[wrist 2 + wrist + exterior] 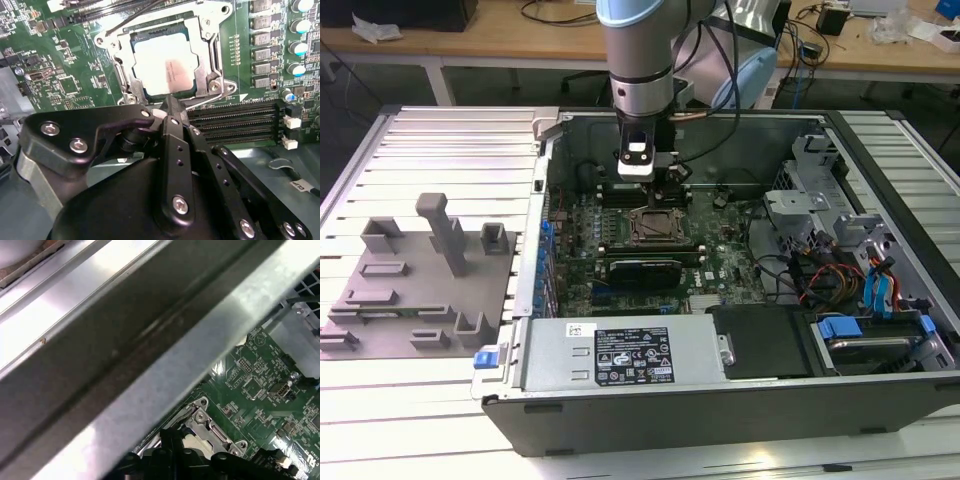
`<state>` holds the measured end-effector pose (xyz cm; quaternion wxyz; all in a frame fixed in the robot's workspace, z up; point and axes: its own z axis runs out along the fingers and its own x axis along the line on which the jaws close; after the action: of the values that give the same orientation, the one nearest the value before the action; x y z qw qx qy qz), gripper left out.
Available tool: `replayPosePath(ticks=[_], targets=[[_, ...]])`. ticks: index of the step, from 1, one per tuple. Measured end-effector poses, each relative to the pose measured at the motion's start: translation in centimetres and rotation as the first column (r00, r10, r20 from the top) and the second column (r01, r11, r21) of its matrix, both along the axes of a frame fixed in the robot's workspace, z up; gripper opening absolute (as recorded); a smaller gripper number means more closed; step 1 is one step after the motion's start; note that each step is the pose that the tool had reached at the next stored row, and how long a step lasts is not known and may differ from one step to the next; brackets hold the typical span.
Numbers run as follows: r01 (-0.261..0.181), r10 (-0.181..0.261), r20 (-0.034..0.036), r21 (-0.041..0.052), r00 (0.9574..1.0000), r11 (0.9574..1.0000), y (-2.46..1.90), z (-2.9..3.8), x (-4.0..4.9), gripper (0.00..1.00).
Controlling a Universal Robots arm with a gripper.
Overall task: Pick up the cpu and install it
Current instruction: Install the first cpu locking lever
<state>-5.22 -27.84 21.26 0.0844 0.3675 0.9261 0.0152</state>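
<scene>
The cpu (166, 67) sat flat in the socket (165, 60) on the motherboard (75, 60), silvery top up, framed by the metal retention bracket. In the second wrist view the load frame's edges overlapped the chip's borders, so its full outline was hidden; glare washed out the lid's centre.

The gripper (170, 102) hung just at the socket's 6 o'clock edge in that view, holding nothing. Its black fingers (172, 150) came together to a single tip with no visible gap, so the jaws read as closed and empty. Whether the tip touched the socket frame could not be told.

In the exterior view the arm (640, 60) descended into the open computer case (720, 400), the gripper (668, 190) at roughly 12 o'clock of the socket (655, 227). The chip itself was too small and dark to make out there.

A grey plastic tray (415, 290) lay outside the case on the slatted table (440, 140), toward the exterior view's left, at about 9 o'clock from the socket.

In the first wrist view a case wall (125, 355) blocked most of the scene; part of the socket bracket (210, 432) showed beyond it, the gripper cut off at the frame edge.
</scene>
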Motion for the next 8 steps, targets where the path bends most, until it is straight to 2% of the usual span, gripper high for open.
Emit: replayPosePath(ticks=[8], targets=[[-0.002, 0.002, 0.0002, 0.0012, 1.0000, 1.0000, 0.00, 1.57, 0.01, 0.11]])
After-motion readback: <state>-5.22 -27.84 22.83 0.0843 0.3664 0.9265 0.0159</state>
